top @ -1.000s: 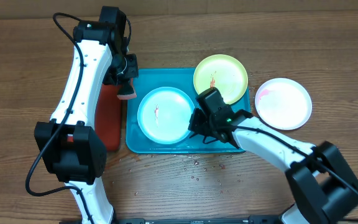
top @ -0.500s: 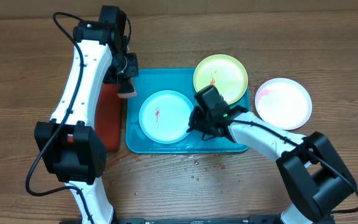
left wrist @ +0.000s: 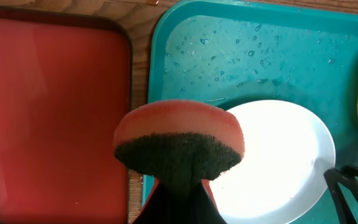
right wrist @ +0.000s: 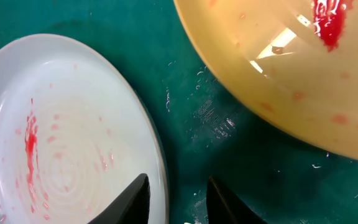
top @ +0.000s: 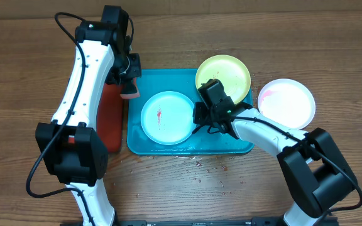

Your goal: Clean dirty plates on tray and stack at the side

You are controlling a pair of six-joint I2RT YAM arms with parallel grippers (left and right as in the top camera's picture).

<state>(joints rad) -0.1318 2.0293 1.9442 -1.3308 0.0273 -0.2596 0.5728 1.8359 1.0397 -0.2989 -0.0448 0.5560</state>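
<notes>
The right gripper (right wrist: 176, 198) sits low on the tray (top: 168, 80) between the mint-rimmed plate (top: 167, 117) and the yellow-green plate (top: 226, 74). Its jaws are a little apart, astride the mint plate's right rim and clamped on nothing, which looks like a stance for steadying that plate by its edge. The left gripper (left wrist: 174, 199) is closed on a red-and-dark sponge (left wrist: 179, 134), poised over the tray's far left corner beside the red tray (top: 113, 122), ready to wipe. The tray's long axis runs left to right. The round plates have none: the mint one lies flat, face up, while the yellow-green one overhangs the far right corner, probably tilted. The white plate (top: 286, 103) lies on the table off the tray's right edge
</notes>
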